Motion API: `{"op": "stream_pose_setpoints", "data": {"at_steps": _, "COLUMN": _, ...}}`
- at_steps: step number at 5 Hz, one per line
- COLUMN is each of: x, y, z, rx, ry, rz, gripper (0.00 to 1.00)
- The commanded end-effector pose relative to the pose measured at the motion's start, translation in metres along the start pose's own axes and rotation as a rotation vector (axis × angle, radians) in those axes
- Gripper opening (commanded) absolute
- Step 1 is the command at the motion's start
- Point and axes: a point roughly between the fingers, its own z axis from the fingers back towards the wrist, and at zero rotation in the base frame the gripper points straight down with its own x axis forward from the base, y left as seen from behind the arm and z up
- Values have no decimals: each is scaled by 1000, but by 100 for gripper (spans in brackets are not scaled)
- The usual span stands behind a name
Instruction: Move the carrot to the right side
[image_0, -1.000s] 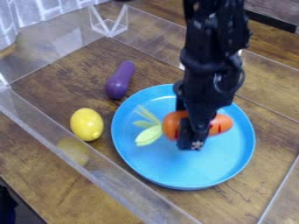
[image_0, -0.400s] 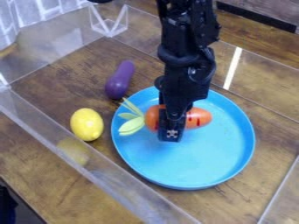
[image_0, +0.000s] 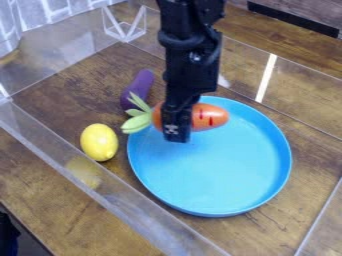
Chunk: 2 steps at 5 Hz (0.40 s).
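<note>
At the left, the small yellow toy lemon (image_0: 98, 142) and the dark purple toy eggplant (image_0: 135, 92) lie on the wooden tabletop (image_0: 54, 100) where they lay a second ago. Next comes the black gripper (image_0: 175, 125), pointing straight down with its jaws clamped on the small orange toy carrot with a light green leafy top (image_0: 201, 117). A second ago the carrot sat near the middle of the round blue plastic plate (image_0: 234, 175); now it is at the plate's upper-left rim, leaves just beside the eggplant. It has travelled leftward in the picture, so by my judgement the carry is under way.
</note>
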Motion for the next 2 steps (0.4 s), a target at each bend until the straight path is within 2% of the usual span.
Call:
{"op": "stream_pose_setpoints", "data": {"at_steps": 1, "x": 5, "y": 18, "z": 33, "rx": 77, "ry": -26, "rz": -20, "gripper": 0}}
{"op": "stream_pose_setpoints", "data": {"at_steps": 2, "x": 11, "y": 24, "z": 42, "rx": 86, "ry": -18, "rz": -57, "gripper": 0}}
